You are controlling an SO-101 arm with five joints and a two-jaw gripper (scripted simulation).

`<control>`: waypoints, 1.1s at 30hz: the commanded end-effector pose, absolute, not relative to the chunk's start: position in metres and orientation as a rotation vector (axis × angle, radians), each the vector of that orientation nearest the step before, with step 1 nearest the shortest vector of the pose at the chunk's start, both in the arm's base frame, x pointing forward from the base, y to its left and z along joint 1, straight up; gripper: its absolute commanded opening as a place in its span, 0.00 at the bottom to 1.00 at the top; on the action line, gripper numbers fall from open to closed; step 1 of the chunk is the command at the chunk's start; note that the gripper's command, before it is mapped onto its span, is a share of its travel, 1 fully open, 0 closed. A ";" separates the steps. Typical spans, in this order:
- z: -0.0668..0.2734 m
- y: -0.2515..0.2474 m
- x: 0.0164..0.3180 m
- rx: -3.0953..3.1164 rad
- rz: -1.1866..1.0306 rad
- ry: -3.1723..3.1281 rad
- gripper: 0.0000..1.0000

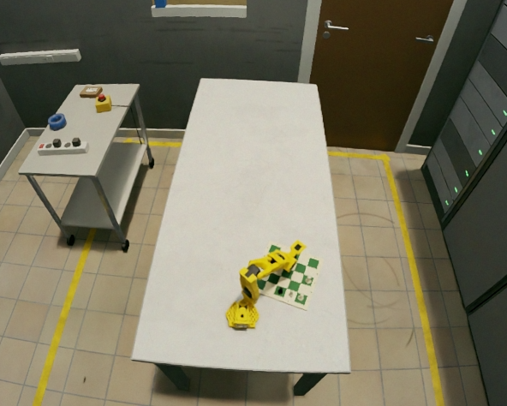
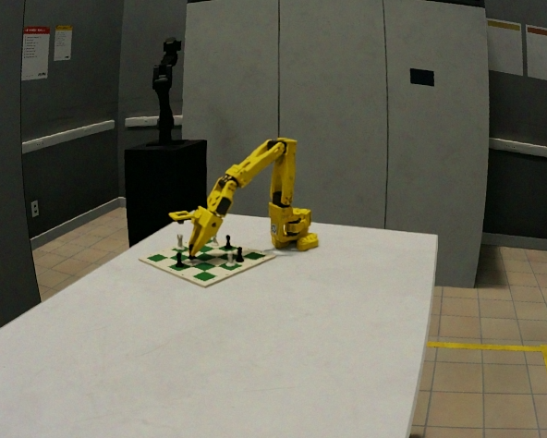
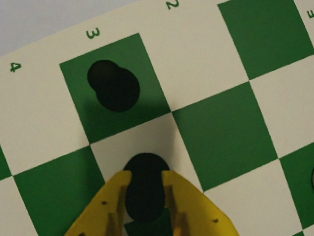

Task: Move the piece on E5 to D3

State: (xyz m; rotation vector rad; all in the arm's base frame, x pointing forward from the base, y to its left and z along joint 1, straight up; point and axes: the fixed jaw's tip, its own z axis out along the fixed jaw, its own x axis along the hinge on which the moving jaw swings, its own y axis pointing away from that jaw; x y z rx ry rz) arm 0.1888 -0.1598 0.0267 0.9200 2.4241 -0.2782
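The green and white chessboard (image 1: 290, 277) lies on the white table next to the arm's base; it also shows in the exterior view (image 2: 207, 262). My yellow gripper (image 3: 145, 200) points down and is shut on a black piece (image 3: 145, 187). In the wrist view the piece hangs over the white square just below the green square under the number 3. That green square holds another black piece (image 3: 114, 86), upright and apart from mine. In the exterior view the gripper (image 2: 191, 253) is low over the board; I cannot tell whether the held piece touches it.
Several other black and white pieces stand on the board, among them a black one (image 2: 178, 259) close left of the gripper and a white one (image 2: 230, 258) and a black one (image 2: 239, 254) to its right. The arm's base (image 2: 290, 231) stands behind the board.
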 end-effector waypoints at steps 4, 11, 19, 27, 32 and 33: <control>0.018 -0.155 0.187 0.909 -0.264 2.454 0.00; 0.015 -0.155 0.187 0.909 -0.264 2.454 0.00; 0.014 -0.155 0.187 0.909 -0.264 2.454 0.00; 0.012 -0.155 0.187 0.910 -0.264 2.454 0.00; 0.012 -0.155 0.187 0.910 -0.264 2.454 0.00; 0.012 -0.155 0.187 0.910 -0.264 2.454 0.00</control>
